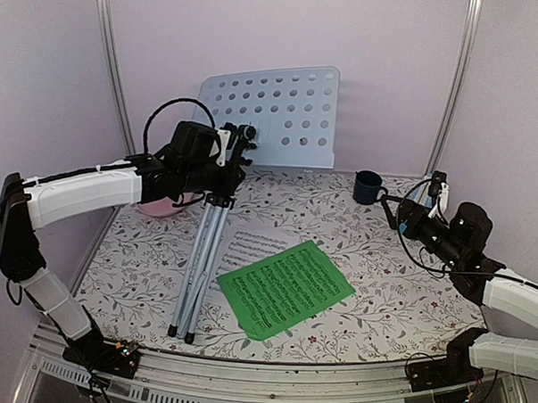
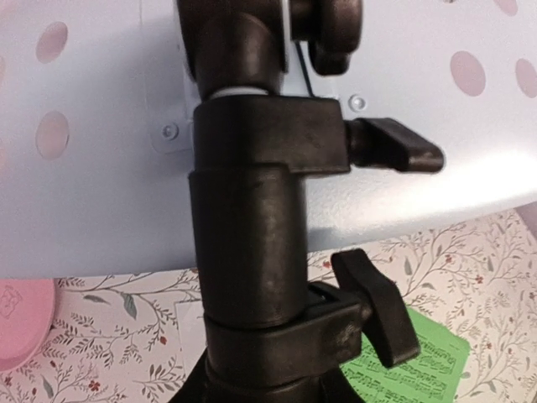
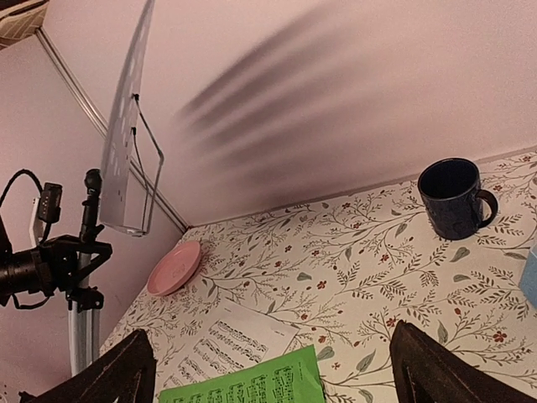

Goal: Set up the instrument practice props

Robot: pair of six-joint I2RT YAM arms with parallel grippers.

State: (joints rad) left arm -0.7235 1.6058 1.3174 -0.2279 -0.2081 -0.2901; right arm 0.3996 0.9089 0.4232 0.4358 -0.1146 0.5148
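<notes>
The music stand [image 1: 275,108] stands upright at the back left: a pale grey perforated desk on a black neck [image 2: 252,252], its silver tripod legs [image 1: 199,270] folded together. My left gripper [image 1: 228,160] is shut on that black neck just below the desk. Its fingertips just show at the bottom edge of the left wrist view. A green sheet-music page [image 1: 285,287] lies mid-table and overlaps a white page [image 1: 254,245]. My right gripper [image 3: 270,332] hovers open and empty over the right side, aimed at the pages. A light-blue sliver, perhaps the metronome [image 3: 530,273], shows at the right edge of the right wrist view.
A dark blue mug [image 1: 369,186] stands at the back right, near the wall. A pink plate [image 3: 174,269] lies at the back left, behind the stand and my left arm. Pale walls and metal corner posts close in the floral-covered table [image 1: 381,305].
</notes>
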